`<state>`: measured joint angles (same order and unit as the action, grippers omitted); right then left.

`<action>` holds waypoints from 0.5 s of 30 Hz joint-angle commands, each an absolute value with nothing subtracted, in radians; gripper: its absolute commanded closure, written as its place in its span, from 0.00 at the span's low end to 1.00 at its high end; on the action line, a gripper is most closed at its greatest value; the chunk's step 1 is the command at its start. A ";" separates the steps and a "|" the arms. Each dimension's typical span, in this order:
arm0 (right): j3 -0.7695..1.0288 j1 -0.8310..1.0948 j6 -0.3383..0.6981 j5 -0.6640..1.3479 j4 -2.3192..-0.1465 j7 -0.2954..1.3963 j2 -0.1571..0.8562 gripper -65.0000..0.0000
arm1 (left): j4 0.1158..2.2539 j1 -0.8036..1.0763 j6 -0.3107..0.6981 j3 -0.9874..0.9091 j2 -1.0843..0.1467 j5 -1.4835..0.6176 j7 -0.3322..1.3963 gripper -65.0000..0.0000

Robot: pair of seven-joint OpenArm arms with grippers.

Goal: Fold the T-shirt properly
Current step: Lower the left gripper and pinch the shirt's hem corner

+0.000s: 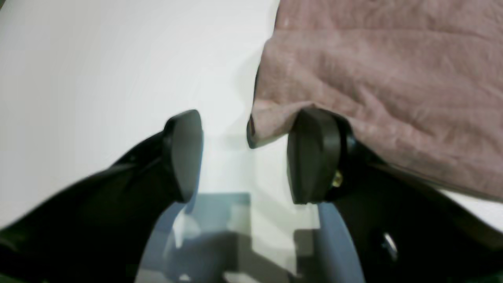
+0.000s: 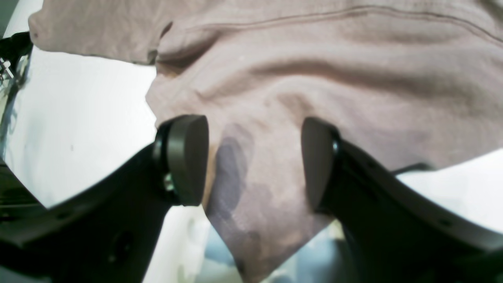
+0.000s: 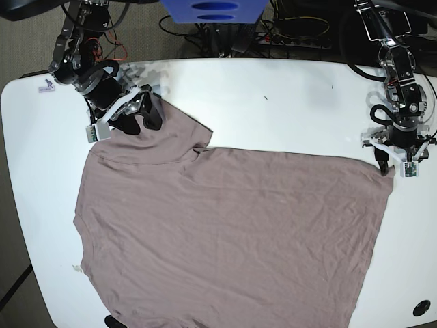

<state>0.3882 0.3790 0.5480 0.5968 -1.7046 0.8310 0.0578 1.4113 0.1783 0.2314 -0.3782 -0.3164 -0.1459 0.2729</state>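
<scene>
The taupe T-shirt lies spread flat and lightly wrinkled over most of the white table. My right gripper is at the shirt's far left corner. In the right wrist view it is open, and a fold of the shirt lies between the jaws. My left gripper is at the shirt's far right corner. In the left wrist view it is open. The shirt's corner pokes in between the jaws and lies under the right finger.
Cables and a blue object lie beyond the table's far edge. A small sticker is at the far left corner. A black round hole is at the near right corner. The shirt's near hem reaches the table's front edge.
</scene>
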 commanded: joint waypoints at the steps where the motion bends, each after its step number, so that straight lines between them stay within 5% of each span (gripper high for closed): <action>1: 0.391 0.387 0.534 0.528 -1.709 0.881 0.063 0.43 | 1.382 0.165 0.239 -0.383 -0.330 -0.135 0.316 0.44; 15: 0.389 0.378 0.541 0.520 -1.711 0.869 0.059 0.43 | 1.370 0.132 0.264 -0.382 -0.324 -0.131 0.318 0.43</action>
